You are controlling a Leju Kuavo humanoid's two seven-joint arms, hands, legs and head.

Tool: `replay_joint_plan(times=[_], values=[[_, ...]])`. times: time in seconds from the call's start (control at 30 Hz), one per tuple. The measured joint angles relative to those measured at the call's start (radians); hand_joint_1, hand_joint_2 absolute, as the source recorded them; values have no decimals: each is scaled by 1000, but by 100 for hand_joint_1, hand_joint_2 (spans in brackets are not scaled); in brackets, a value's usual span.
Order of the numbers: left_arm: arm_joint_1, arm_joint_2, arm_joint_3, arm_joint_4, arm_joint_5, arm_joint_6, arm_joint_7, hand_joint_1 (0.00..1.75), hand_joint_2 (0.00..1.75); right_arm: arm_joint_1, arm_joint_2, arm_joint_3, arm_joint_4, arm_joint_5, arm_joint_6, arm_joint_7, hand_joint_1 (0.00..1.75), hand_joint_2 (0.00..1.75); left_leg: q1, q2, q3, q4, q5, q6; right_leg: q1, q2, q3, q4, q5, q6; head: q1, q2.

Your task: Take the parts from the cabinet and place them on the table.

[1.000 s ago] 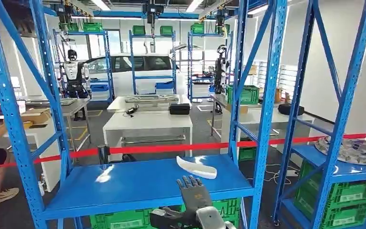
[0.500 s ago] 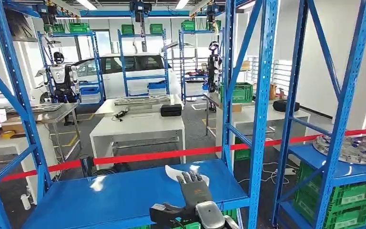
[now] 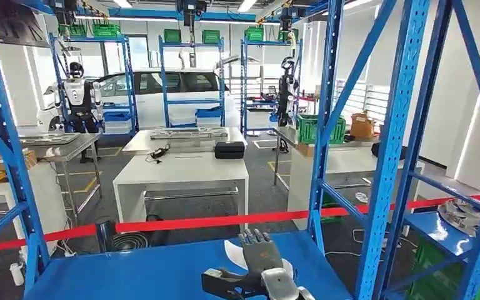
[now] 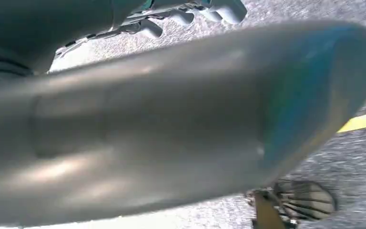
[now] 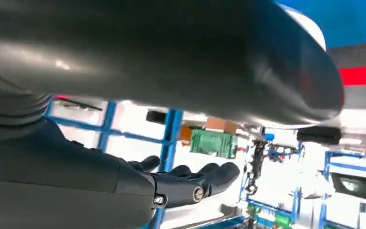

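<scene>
A white curved part (image 3: 232,252) lies on the blue cabinet shelf (image 3: 137,275), near its back edge, toward the right back upright. My right hand (image 3: 259,260) hovers over the part with fingers stretched forward and thumb out to the side, hiding most of it and holding nothing. The right wrist view has the thick thumb across the picture, the dark fingers (image 5: 195,183) straight, and a sliver of the white part (image 5: 310,27) beside the blue shelf (image 5: 357,19). My left hand (image 4: 171,119) hangs over grey floor, its fingers (image 4: 195,12) apart from the thumb and empty.
Blue rack uprights (image 3: 325,125) and diagonal braces frame the shelf on both sides. A red barrier tape (image 3: 194,223) runs behind it. The neighbouring rack on the right carries silver disc parts (image 3: 472,215). White tables (image 3: 181,169) and a white car stand beyond.
The whole view has shifted, so the camera moved nearer the shelf. My right hand now covers more of the white part than before; its fingers stay stretched.
</scene>
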Motion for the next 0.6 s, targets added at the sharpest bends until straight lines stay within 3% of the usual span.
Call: replay_joint_plan(times=[0.03,0.07,0.1,0.13,0.17,0.2,0.23,0.27,0.3,0.33,0.4,0.43,0.47,0.5,0.53,0.57,0.6], values=[[6,0,1,3,-2,2,2,0,0,13,-8,0,12,0,1,0,0,0,0,-1,17,-4,-20,-5,1,-10,8,-46,215,-2,0,0],[6,-1,1,5,-3,4,2,0,0,22,-13,1,21,-2,2,1,0,0,0,-4,37,-7,-34,-17,13,-12,10,-54,216,-15,-1,-1],[3,-1,2,5,-5,6,2,0,0,27,-11,2,21,-4,3,2,0,0,1,-4,36,-8,-32,-27,15,-8,25,-51,214,-36,-3,0],[1,-1,2,4,-4,8,4,0,0,24,-15,3,21,-8,0,4,0,0,4,0,42,-11,-30,-30,19,-6,24,-52,205,-44,0,2],[-1,-2,2,3,-4,14,2,0,0,14,-17,3,21,-10,-6,3,0,0,3,-1,25,15,-3,-43,19,-5,32,-61,193,-60,0,1],[-4,-2,2,3,-2,17,2,0,0,9,-16,3,19,-13,-13,2,0,0,0,-2,-21,87,40,-50,6,-2,53,-81,187,-62,-2,2],[-5,-6,2,4,-1,18,0,0,0,11,-17,3,20,-16,-21,0,0,0,1,5,-82,182,92,-54,3,1,76,-99,181,-65,-3,3],[-6,-7,2,5,1,18,0,0,0,20,-18,3,21,-17,-23,-2,0,0,2,8,-137,253,106,-57,1,1,105,-120,172,-66,-7,3],[-7,-7,3,5,1,18,0,0,0,33,-21,3,23,-19,-23,-2,0,0,3,10,-182,294,76,-60,1,1,135,-138,162,-65,-6,4],[-5,-7,4,5,1,19,0,0,0,42,-23,3,26,-21,-23,-1,0,0,3,11,-215,305,21,-60,0,2,160,-150,151,-63,-7,3],[0,-7,10,6,3,22,0,0,0,47,-29,3,27,-26,-24,0,0,0,3,13,-264,282,-69,-61,-4,6,205,-158,121,-59,-7,4],[2,-7,11,6,3,22,0,0,0,46,-30,3,27,-27,-25,0,0,0,4,13,-273,244,-65,-61,-6,8,225,-158,105,-57,-8,4],[3,-7,11,6,3,23,0,0,0,47,-31,3,28,-28,-25,0,0,0,4,14,-272,186,-25,-61,-9,9,247,-158,88,-55,-8,4],[5,-7,11,6,3,23,0,0,0,48,-31,3,28,-29,-25,0,0,0,6,16,-269,115,55,-62,-11,9,267,-158,71,-50,-9,4],[10,-9,11,8,3,23,0,0,0,52,-32,3,30,-31,-25,0,0,175,10,23,-266,34,192,-62,-8,8,273,-158,52,-41,-9,4],[12,-10,11,13,3,23,0,0,0,51,-34,3,34,-32,-26,0,0,175,11,31,-278,-51,264,-59,-4,11,290,-140,29,-33,-10,3],[9,-9,11,13,3,23,0,0,0,50,-35,3,34,-33,-25,0,0,175,8,37,-272,-19,262,-44,0,13,290,-142,9,-24,-5,3]])
